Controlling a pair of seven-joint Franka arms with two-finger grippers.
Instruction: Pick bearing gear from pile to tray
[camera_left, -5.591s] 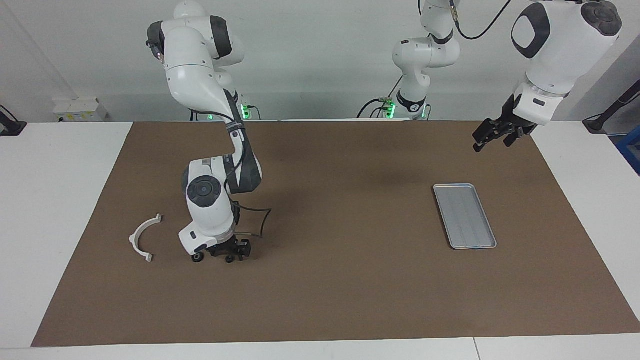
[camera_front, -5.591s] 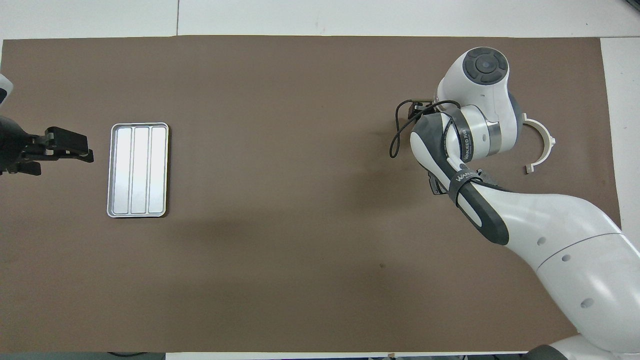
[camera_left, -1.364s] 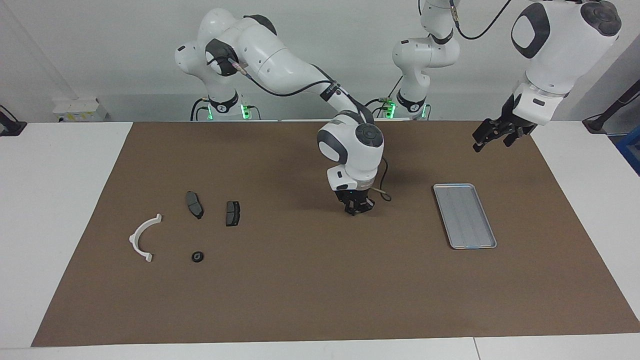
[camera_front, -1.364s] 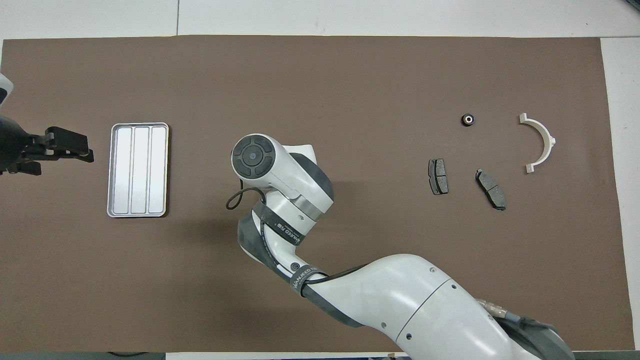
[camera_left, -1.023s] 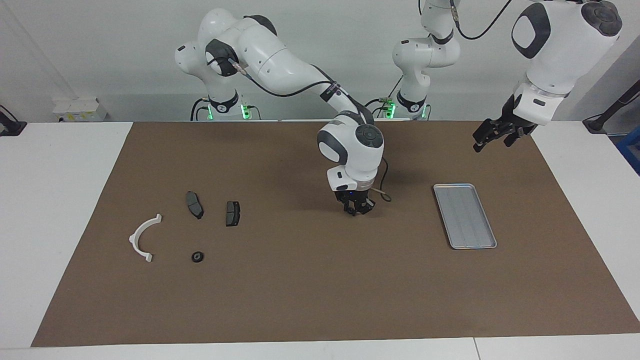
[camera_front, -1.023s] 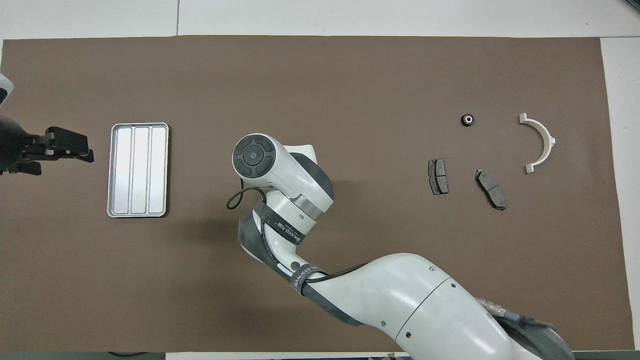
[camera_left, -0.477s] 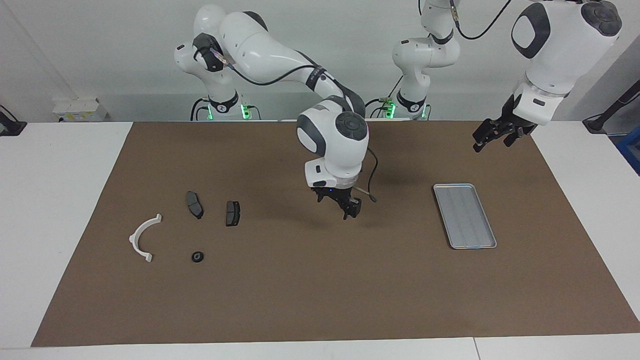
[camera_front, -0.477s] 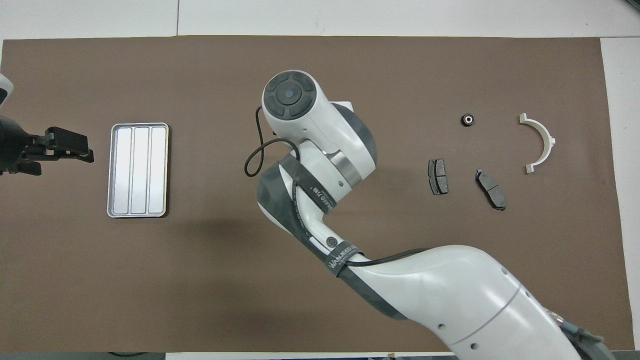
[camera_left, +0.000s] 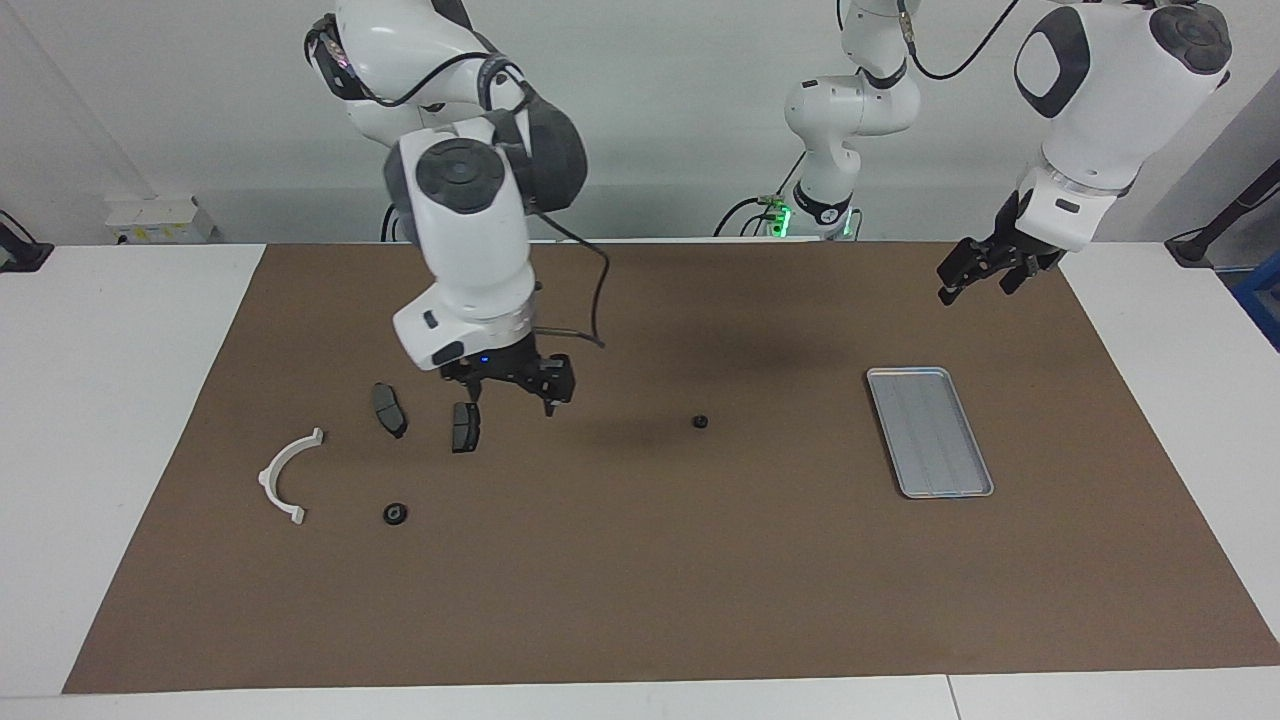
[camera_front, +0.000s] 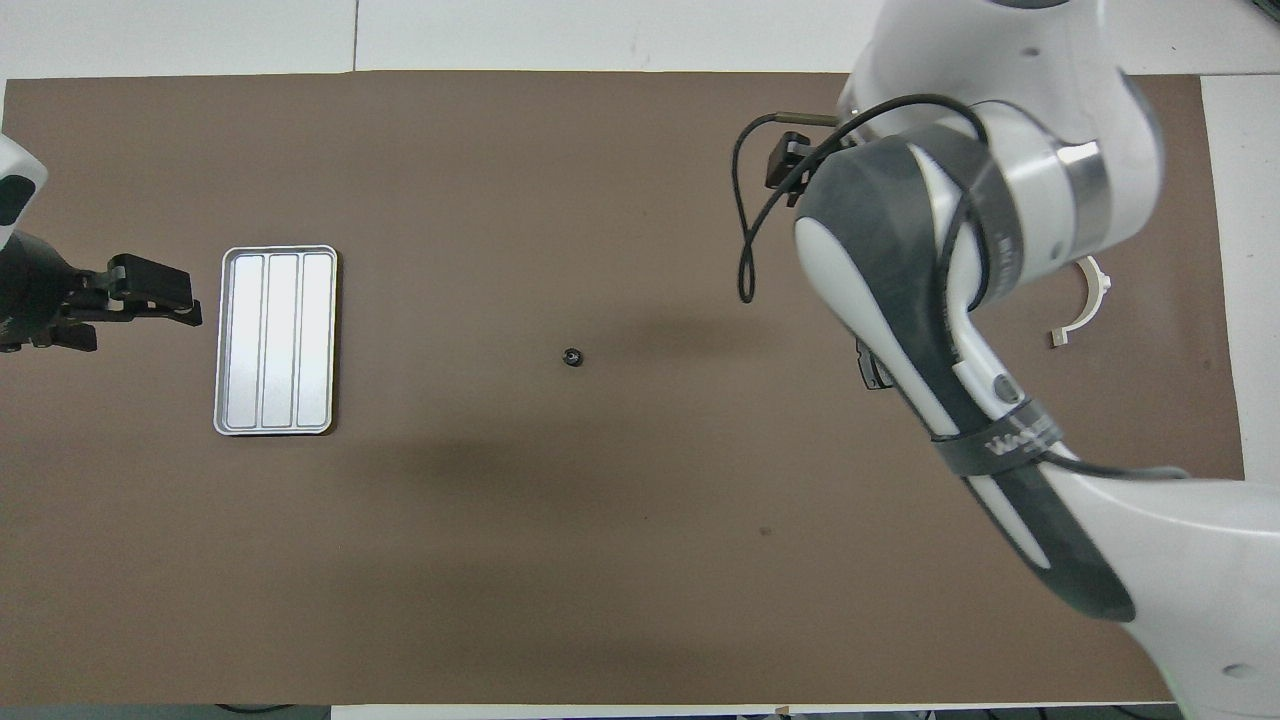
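Observation:
The pile lies toward the right arm's end of the mat: two dark grey brake pads (camera_left: 389, 409) (camera_left: 465, 427), a white half-ring bracket (camera_left: 287, 473) and a small black round piece (camera_left: 395, 513). Another small black round piece (camera_left: 701, 421) lies alone on the mat between the pile and the tray; it also shows in the overhead view (camera_front: 572, 356). The silver tray (camera_left: 930, 430) (camera_front: 277, 340) holds nothing. My right gripper (camera_left: 510, 398) is open and empty, raised over the mat beside one brake pad. My left gripper (camera_left: 958, 280) (camera_front: 165, 293) waits open near the tray.
The brown mat (camera_left: 640, 600) covers most of the white table. In the overhead view the right arm (camera_front: 930, 250) hides most of the pile; only part of the bracket (camera_front: 1085, 300) and a brake pad's edge (camera_front: 868, 370) show.
My right gripper has let go of a small black round piece on the mat short of the tray, then risen and swung back to the pile. The left gripper has barely shifted.

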